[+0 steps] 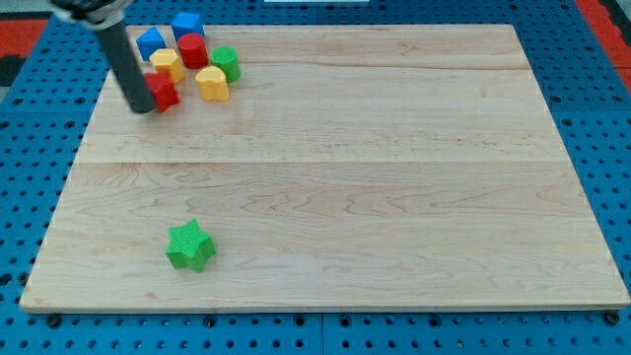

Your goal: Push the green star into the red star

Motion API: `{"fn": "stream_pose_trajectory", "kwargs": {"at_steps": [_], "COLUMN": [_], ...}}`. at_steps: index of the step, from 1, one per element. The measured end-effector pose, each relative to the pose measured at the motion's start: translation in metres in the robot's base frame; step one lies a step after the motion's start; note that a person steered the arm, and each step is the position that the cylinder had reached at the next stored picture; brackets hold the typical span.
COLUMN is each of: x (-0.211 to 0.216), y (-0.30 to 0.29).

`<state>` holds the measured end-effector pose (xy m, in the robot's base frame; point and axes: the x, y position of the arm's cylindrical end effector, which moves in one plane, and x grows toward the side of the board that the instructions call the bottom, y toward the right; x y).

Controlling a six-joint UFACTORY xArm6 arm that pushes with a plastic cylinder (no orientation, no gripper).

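The green star (189, 246) lay alone near the board's lower left, at about seven o'clock from the board's centre, close to the edge at the view's bottom and flat on the wood. Nothing touched it. Well apart from it, at roughly twelve o'clock, the red star (163, 91) sat in the corner at the view's top left.

My tip (144, 106) stood against the red star's side at about eight o'clock from it, touching or all but touching; the dark rod partly covered that block, so the exact contact could not be made out. The rod carried no pincer, so there was nothing to be released, clenched or grasping; the tip merely rested at table height.

The other blocks were bunched just beyond the red star. A yellow block (167, 64), its shape unclear, sat at twelve o'clock from it, just beside it. A yellow heart (212, 84) lay at three o'clock. A red cylinder (193, 50) stood at one o'clock, with a green block (226, 63) to its four o'clock. Two blue blocks, one (150, 42) at the cluster's ten o'clock and one (187, 24) at its twelve, sat nearest the wooden board's (394, 168) far edge.
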<state>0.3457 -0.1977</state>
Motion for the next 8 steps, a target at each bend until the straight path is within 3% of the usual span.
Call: {"fn": "stream_pose_trajectory", "kwargs": {"at_steps": [2, 3, 4, 5, 6, 7, 8], "x": [0.127, 0.215, 0.261, 0.208, 0.172, 0.174, 0.172], "y": [0.161, 0.131, 0.076, 0.043, 0.064, 0.071, 0.122]}}
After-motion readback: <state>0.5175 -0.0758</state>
